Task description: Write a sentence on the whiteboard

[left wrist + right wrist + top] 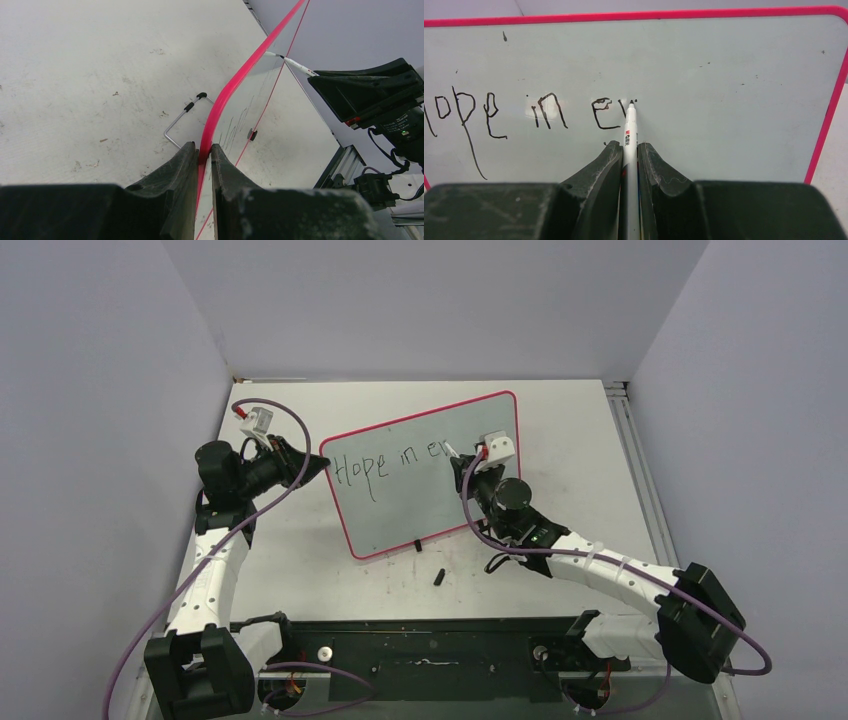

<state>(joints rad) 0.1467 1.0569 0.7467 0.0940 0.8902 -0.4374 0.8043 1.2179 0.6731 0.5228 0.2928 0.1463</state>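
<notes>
The whiteboard (400,510) stands tilted on the table, pale grey with a red-pink rim (235,82). My left gripper (322,462) is shut on its left rim (204,150). My right gripper (462,462) is shut on a white marker pen (629,140), its black tip touching the board face (724,100). The sentence (385,464) reads "Hope in ev" in black strokes (549,112). In the left wrist view the pen (295,63) meets the board from the right.
A small black pen cap (438,576) lies on the table in front of the board. A black foot (415,545) sits at the board's lower edge. A wire stand (182,117) props the board from behind. Grey walls enclose the table.
</notes>
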